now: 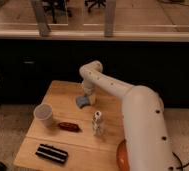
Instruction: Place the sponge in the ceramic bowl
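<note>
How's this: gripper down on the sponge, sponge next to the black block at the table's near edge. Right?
No. The camera view shows the gripper shut on the sponge, but the sponge lies toward the far edge of the table, well apart from the black block at the near edge.

The sponge (81, 102) is a small blue-grey pad lying on the far middle part of the desk (63, 92), with the tool (89, 97) come straight down on its right side and closed on it, so part of the pad is hidden. The bowl (121, 156) is orange-red and glazed, and stands at the desk's near right edge, well apart from the sponge. Only a curved sliver of its left rim shows beside the arm, so what is in it cannot be told.
</note>
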{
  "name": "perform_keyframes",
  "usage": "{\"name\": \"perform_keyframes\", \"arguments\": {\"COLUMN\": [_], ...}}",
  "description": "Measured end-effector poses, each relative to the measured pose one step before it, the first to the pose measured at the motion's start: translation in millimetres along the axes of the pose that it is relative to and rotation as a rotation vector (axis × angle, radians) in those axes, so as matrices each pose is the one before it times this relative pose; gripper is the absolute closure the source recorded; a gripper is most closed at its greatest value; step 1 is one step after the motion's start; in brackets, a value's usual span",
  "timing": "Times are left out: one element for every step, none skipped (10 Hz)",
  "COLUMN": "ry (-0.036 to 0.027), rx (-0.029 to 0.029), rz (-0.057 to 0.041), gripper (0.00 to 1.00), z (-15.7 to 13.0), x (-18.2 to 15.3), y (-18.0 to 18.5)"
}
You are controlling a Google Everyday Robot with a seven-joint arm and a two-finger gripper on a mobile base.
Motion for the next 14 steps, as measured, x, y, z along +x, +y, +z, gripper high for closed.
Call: {"name": "perform_keyframes", "arguments": {"ry": [0.00101,0.00001,0.00202,0.00373,0.00500,0.00101,0.00179,0.00220,0.00063,0.00296,0.00319,0.00238,0.00018,0.00476], "rx": [0.00110,0.00436,0.00118,0.00050,-0.00375,-0.00137,-0.00111,0.00148,0.00061,-0.00132,-0.00023,-0.00084,0.00063,0.00150], "rz": [0.00235,-0.00125,-0.00305,-0.00377,-0.00443,0.00106,-0.00224,-0.00442,-0.00343,-0.00052,-0.00003,-0.00329,-0.00249,-0.00064], "gripper": [0.95,0.95,0.95,0.95,0.94,0.89,0.86,0.86,0.86,0.84,0.77,0.68,0.65,0.58], "z": [-1.26,-1.91,-0.40,-2.25,-2.25,-1.01,-0.62,-1.80,-1.62,-0.99,0.43,2.62,-0.93,-4.00], "x": [2.34,-0.65,-0.43,2.57,4.47,3.92,-0.19,-0.64,0.02,1.82,1.54,-1.03,-1.30,1.92], "y": [1.44,-1.73,-0.82,0.73,3.07,2.82,0.08,-1.12,-0.32,1.17,1.54,0.69,-0.03,1.09]}}
